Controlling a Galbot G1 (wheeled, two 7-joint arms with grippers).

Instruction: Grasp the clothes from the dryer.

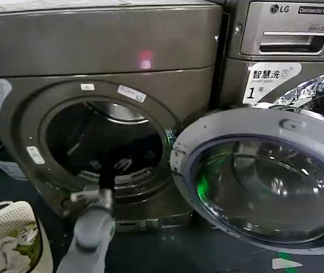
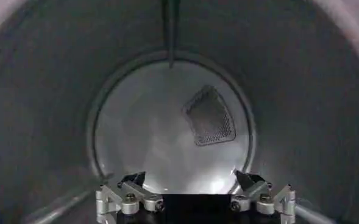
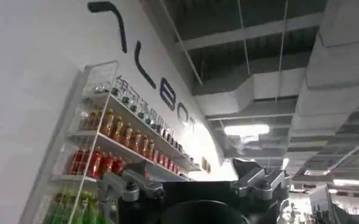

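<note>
The dryer [image 1: 93, 51] stands in front of me, its round door [image 1: 264, 182] swung open to the right. My left arm reaches up to the porthole, and the left gripper [image 1: 108, 166] is at the mouth of the dark drum. In the left wrist view the left gripper [image 2: 190, 179] is open with nothing between its fingertips [image 2: 133, 180], facing the drum's pale back wall [image 2: 155, 134] and its perforated vent patch [image 2: 209, 115]. The clothes are in a basket at lower left. My right gripper [image 3: 191, 173] is open and empty, pointing up towards a ceiling, away from the dryer.
A cream laundry basket [image 1: 2, 219] holding white and pale green fabric sits on the floor at lower left. A silver-fronted LG machine [image 1: 287, 34] stands to the right, behind the open door. A shelf of bottles [image 3: 106, 146] shows in the right wrist view.
</note>
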